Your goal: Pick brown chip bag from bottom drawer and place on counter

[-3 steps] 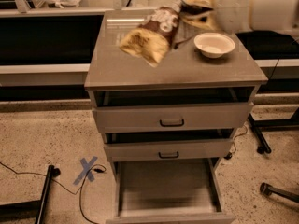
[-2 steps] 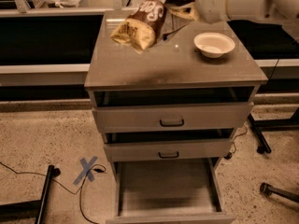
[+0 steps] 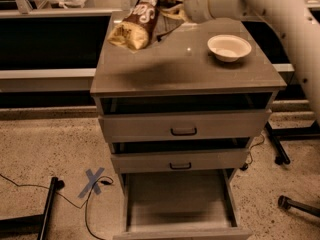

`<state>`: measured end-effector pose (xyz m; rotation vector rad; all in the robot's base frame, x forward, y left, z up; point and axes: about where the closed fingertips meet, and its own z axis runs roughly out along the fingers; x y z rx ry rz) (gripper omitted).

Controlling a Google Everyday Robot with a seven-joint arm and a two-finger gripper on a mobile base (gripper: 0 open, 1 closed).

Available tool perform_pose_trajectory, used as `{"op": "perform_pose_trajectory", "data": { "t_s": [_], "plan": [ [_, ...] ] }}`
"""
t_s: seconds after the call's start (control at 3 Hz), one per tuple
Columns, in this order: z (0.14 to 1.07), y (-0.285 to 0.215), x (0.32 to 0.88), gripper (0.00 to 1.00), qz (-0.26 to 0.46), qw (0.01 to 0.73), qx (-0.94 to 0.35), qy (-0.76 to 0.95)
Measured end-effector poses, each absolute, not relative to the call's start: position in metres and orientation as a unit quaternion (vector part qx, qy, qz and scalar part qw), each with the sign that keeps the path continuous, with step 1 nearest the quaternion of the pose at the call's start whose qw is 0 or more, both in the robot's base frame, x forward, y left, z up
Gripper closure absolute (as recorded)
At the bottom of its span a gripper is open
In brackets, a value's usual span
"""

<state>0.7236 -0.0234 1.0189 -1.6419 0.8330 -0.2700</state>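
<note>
I see the brown chip bag (image 3: 136, 23) out of the bottom drawer (image 3: 177, 199). At top centre the gripper (image 3: 169, 6) seems clamped on it over the counter (image 3: 185, 69); setting down remains.

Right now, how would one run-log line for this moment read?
gripper: over counter back, holds bag | bag: tilted, above counter back-left | bottom drawer: open | bowl: on counter, right

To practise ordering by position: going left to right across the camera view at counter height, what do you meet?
brown chip bag → gripper, at the bag's upper end above the counter → white bowl
</note>
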Motion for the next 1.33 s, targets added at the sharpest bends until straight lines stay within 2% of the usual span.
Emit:
{"op": "perform_pose_trajectory", "data": {
  "t_s": [0.67, 1.33],
  "plan": [
    [0.981, -0.01, 0.782, 1.0, -0.076, 0.612, -0.705, 0.349],
    [0.947, -0.019, 0.81, 1.0, -0.066, 0.611, -0.709, 0.347]
  ]
}}
